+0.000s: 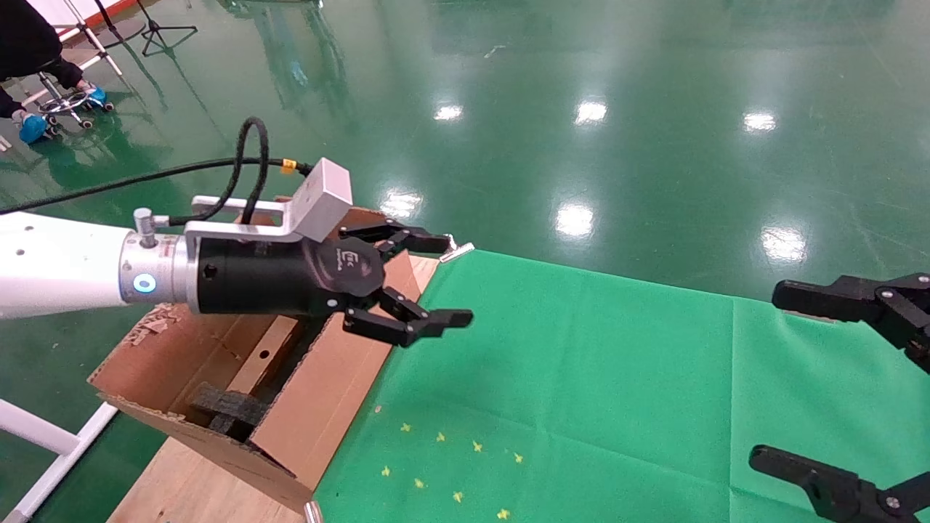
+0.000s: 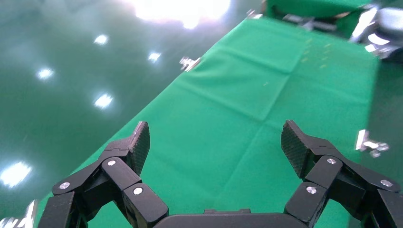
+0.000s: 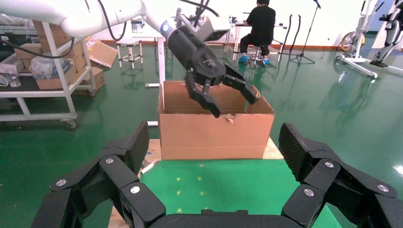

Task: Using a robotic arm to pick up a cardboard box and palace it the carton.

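At the left of the head view, the robotic arm (image 1: pixel 65 265) reaches in from the frame's edge, and its left gripper (image 1: pixel 456 283) hangs in the air above the near wall of the one carton (image 1: pixel 320 392), at the border of the green cloth (image 1: pixel 596 378). Its two fingers are spread wide apart and hold nothing. The left wrist view shows the same: two finger pads (image 2: pixel 140 142) parted, with only cloth between them.

The carton stands at lower left of the head view, open at the top, flaps upright, with black foam blocks (image 1: pixel 231 408) inside. In the right wrist view it sits in the middle of the frame, the left gripper (image 3: pixel 235 102) just above its front wall. Whether the cardboard box can be made out in any view is unclear.

At the right edge of the head view the right gripper (image 1: pixel 814 378) rests over the cloth, its two fingers wide apart and empty. Eight small yellow marks (image 1: pixel 443 465) dot the cloth near the bottom centre.
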Robot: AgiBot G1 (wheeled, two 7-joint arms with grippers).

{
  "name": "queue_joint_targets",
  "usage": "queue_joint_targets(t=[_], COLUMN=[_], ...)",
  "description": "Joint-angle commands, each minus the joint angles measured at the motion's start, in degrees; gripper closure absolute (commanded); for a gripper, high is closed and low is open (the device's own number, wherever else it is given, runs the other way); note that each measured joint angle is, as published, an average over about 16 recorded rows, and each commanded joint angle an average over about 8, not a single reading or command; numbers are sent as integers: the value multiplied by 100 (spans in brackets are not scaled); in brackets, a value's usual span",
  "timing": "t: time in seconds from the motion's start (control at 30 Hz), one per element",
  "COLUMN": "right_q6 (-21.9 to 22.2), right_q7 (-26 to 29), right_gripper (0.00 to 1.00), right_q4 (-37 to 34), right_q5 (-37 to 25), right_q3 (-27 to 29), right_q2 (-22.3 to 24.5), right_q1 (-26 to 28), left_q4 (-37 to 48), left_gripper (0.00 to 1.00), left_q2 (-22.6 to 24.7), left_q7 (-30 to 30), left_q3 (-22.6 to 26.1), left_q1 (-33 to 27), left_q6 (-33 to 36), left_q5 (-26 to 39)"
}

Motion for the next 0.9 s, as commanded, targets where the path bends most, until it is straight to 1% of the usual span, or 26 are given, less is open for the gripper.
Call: queue_joint_targets(t=[0.03, 0.6, 0.73, 0.9], right_q6=[0, 0, 1, 2], right_q7=[0, -1, -1, -1], right_gripper=[0, 0, 0, 0], right_q4=[0, 0, -1, -2], right_q5=[0, 1, 1, 2], right_q3=[0, -1, -1, 0], right_q2=[0, 0, 1, 1], right_q1=[0, 0, 0, -1], left_q4=[-138, -1310, -1516, -1633], left_gripper=[0, 0, 0, 0], left_q2=[-3, -28, -32, -34], left_q7=[58, 547, 626, 663], left_q3=[-79, -746, -861, -930], left_q1=[122, 1157, 1337, 1443], left_q6=[36, 337, 390, 423], left_q5=[-187, -1771, -2049, -2216])
